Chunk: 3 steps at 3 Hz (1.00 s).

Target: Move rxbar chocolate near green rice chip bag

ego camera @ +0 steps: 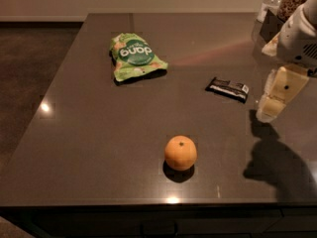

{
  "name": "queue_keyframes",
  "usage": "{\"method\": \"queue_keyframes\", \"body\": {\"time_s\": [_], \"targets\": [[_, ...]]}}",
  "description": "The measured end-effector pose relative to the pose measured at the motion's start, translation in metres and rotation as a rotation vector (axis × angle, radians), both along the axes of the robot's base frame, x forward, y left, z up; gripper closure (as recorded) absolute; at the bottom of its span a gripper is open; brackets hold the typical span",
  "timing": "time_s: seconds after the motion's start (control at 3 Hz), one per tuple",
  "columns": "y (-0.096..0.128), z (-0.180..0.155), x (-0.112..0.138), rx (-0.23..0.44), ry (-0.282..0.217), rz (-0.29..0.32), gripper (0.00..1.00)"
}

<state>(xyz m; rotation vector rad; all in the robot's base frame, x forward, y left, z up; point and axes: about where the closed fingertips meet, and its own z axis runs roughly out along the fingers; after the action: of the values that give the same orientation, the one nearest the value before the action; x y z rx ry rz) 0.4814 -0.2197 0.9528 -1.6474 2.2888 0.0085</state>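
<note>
The rxbar chocolate, a small black bar with white lettering, lies flat on the dark table right of centre. The green rice chip bag, a crinkled bright green pouch with a round dark logo, lies at the back left of the table. My gripper hangs at the right edge of the view, just right of the bar and above the table, with its cream-coloured finger pointing down. It holds nothing that I can see.
A round orange fruit sits near the front edge of the table. Containers and a bottle stand at the back right corner. The floor drops off to the left of the table.
</note>
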Motion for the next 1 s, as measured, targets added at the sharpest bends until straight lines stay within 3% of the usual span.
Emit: {"method": "queue_keyframes", "body": {"time_s": [1.0], "targets": [[-0.007,-0.061,0.098,0.142,-0.007,-0.112,0.0]]}}
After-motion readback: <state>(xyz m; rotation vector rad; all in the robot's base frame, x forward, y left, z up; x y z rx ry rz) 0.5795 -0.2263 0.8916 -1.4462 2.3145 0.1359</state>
